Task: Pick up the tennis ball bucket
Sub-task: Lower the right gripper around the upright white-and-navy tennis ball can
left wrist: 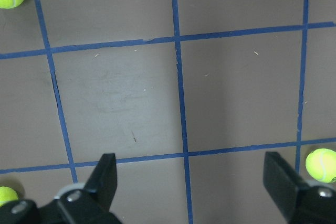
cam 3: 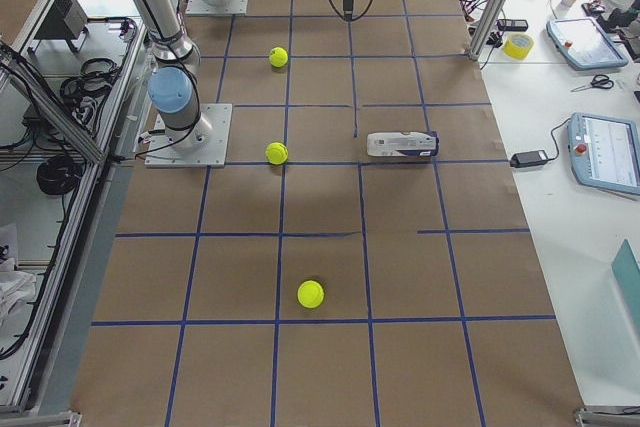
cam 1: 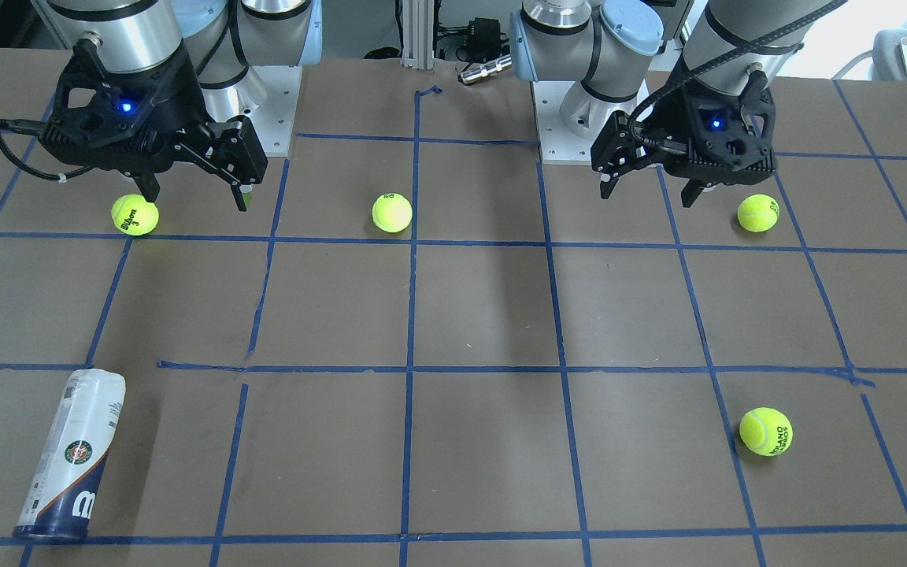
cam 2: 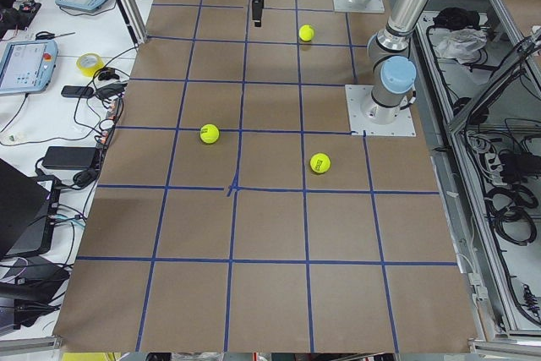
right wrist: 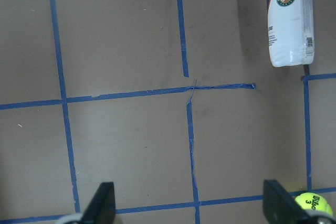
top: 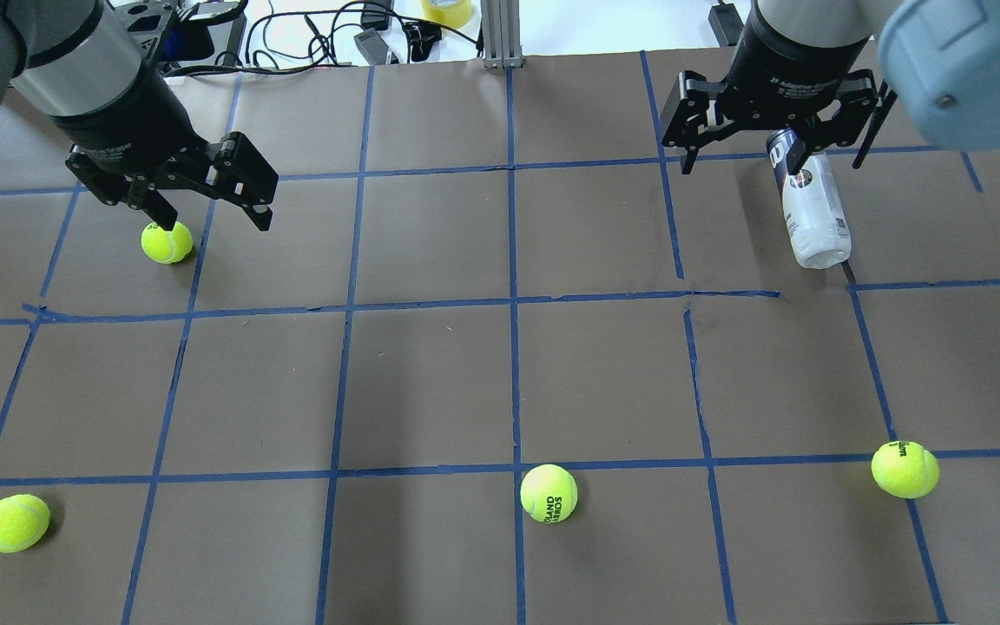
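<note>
Trouble is looming: the tennis ball bucket (cam 1: 68, 461) is lying sideways, far out on the robot's right; the right gripper (cam 1: 196, 195) (spread wide, like the left gripper (cam 1: 650, 193)) is probably risking rolling it.

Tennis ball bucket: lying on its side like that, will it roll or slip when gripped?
Lying on its side, the tennis ball bucket is round, so a nudge would probably roll it. Its smooth plastic wall may be slippery and flex under a squeeze. No yellow shows through it, so it is likely light.
</note>
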### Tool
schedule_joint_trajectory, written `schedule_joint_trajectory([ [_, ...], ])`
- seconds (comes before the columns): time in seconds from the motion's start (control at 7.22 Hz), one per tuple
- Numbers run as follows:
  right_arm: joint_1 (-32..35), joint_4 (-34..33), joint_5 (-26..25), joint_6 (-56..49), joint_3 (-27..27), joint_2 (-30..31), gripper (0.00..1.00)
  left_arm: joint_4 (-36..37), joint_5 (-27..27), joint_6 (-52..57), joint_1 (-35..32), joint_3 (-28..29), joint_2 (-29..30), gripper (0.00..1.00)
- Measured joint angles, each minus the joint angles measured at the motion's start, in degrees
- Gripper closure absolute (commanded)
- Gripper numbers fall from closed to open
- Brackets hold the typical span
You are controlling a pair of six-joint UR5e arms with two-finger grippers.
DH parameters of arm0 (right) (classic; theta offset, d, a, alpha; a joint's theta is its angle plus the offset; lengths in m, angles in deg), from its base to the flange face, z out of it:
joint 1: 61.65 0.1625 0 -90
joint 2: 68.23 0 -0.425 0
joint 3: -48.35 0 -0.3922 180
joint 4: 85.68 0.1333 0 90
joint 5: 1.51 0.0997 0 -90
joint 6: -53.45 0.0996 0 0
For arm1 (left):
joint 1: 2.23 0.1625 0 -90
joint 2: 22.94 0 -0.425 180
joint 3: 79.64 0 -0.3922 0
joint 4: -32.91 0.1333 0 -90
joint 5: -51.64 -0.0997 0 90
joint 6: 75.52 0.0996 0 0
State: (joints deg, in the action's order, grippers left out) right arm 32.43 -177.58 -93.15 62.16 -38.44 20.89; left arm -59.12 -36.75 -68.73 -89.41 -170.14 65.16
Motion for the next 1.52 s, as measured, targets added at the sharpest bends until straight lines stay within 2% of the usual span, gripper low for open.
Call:
schedule_joint_trajectory([
  [0.28,-0.06,0.02,-0.34,-0.06,-0.22,0.00,0.03,0.00,0.03,-0.02,0.00,-0.01,-0.02,0.00],
  [0.69,-0.25,-2.21,-0.31,-1.11,-0.46,-0.66,0.00,0.00,0.05,-0.02,0.00,-0.02,-0.02,0.00],
  [0.97,-1.32,-3.63,-0.29,-8.80,-0.47,-2.64,0.00,0.00,0.05,-0.02,0.00,-0.05,-0.03,0.00],
  [1.25,-8.57,-6.76,0.12,-16.78,0.20,-6.32,0.00,0.00,0.03,-0.02,0.00,-0.09,-0.03,0.00],
  [1.52,-15.67,-10.67,0.23,-21.24,0.77,-12.54,0.00,0.02,-0.02,-0.02,0.00,-0.10,-0.03,0.00],
])
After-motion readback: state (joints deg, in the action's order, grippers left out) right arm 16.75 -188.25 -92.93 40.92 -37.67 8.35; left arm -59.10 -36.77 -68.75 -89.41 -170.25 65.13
